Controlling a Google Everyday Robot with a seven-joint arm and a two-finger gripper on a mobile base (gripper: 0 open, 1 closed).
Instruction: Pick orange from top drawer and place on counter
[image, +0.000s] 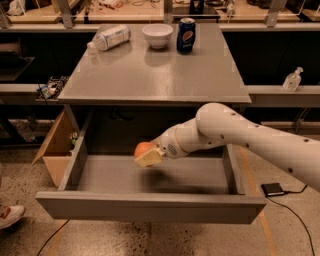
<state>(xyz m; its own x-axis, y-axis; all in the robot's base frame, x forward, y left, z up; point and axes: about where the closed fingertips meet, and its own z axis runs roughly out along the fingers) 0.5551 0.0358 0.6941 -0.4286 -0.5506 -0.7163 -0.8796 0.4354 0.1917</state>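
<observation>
White arm (250, 137) reaches in from the right, elbow bent, wrist angled down and left over the open drawer (150, 206). Gripper (148, 155) hangs above the drawer floor, fingers clasping the orange (143, 148), which is clear of the floor. Counter (150, 75) above carries bottle (107, 38), bowl (157, 35) and can (186, 35) at its far edge.

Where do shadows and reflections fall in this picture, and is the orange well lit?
Camera view: the glossy counter carries pale reflections of the white bowl and the blue can; the arm throws a dark shadow on the floor of the top drawer; the recess behind the drawer is dim; the orange, held by the gripper above the drawer floor, is brightly lit.
</observation>
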